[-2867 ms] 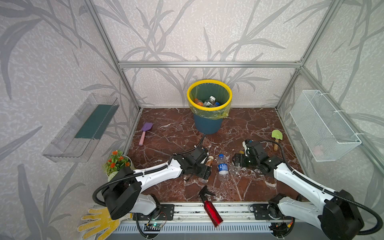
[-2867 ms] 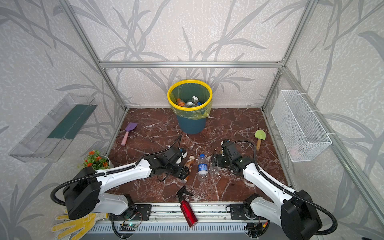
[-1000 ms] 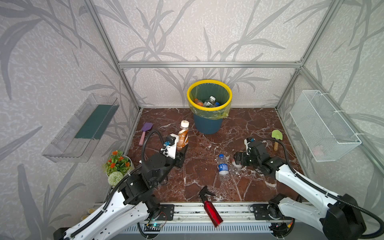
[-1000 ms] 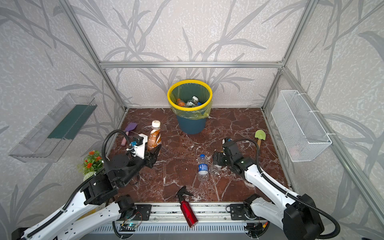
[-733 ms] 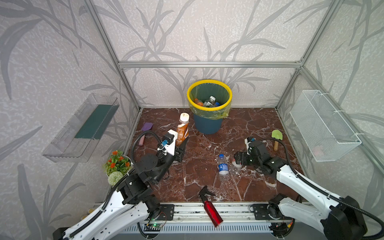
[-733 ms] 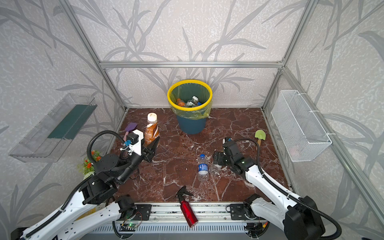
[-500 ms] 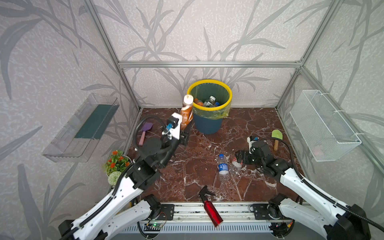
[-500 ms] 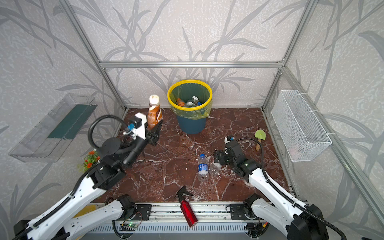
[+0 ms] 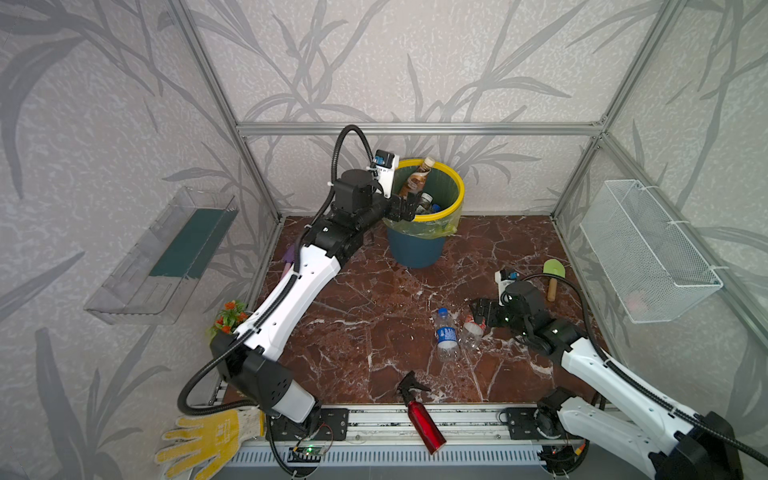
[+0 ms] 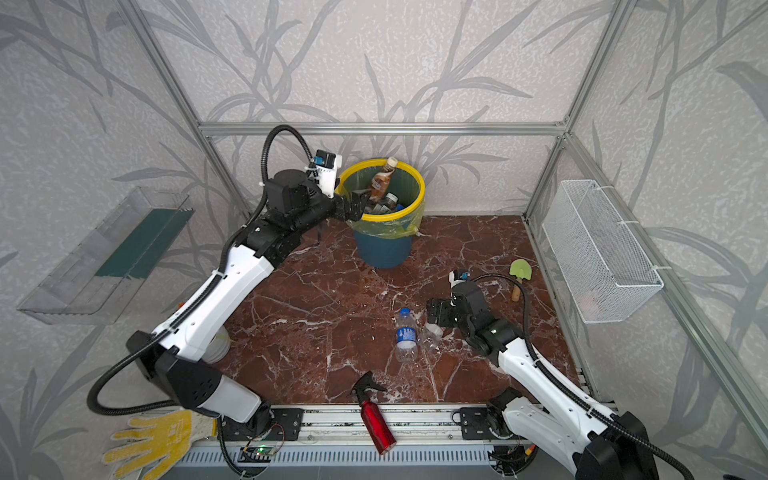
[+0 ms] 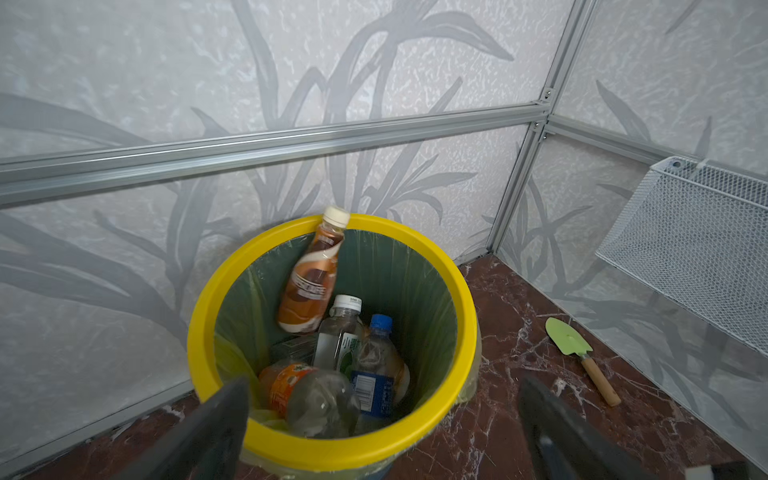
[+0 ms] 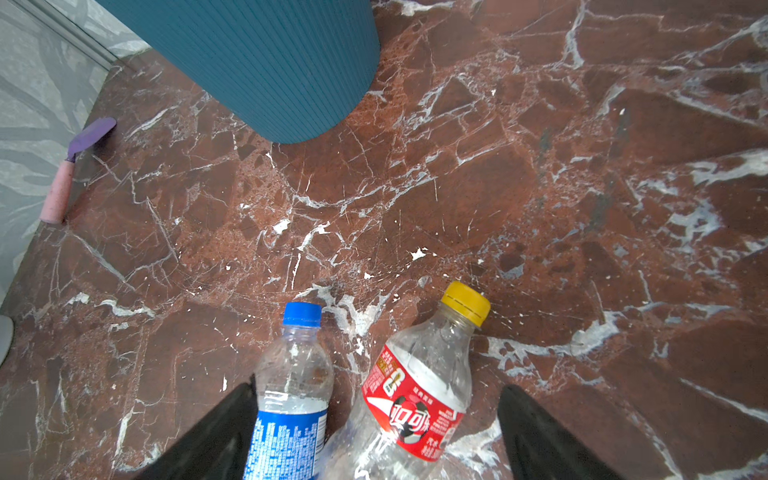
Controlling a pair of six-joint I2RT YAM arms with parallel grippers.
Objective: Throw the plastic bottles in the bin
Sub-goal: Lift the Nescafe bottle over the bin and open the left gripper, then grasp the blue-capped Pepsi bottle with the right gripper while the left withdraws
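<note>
My left gripper (image 9: 405,206) hangs over the near lip of the bin (image 9: 457,195), jaws spread wide and empty. In my left wrist view its two dark fingers (image 11: 224,415) frame the round yellow rim. The brown bottle (image 11: 309,286), smooth plastic with a white cap and a swirled tan label, is tilted inside the bin with its cap up at the far rim. I cannot tell whether it leans on the thin green liner or hangs free. Under it lie crumpled clear bottles (image 11: 332,395), heaped well below the rim. The bin stands close to the back wall and its aluminium rail, with bare floor on either side.

My right gripper (image 12: 378,395) sits low over the floor, jaws wide, pinching nothing. Between its fingers lie two clear bottles side by side. The blue-capped bottle (image 12: 291,374) is just beside one finger, and the yellow-capped bottle (image 12: 419,390) carries a red label. From their caps to the bin's ribbed blue wall, the glossy red-brown marble floor (image 12: 415,187) with white veins is open.

A green trowel (image 9: 555,270) lies near the right wall below the white wire basket (image 9: 648,249). A red spray bottle (image 9: 424,419) lies across the front edge.
</note>
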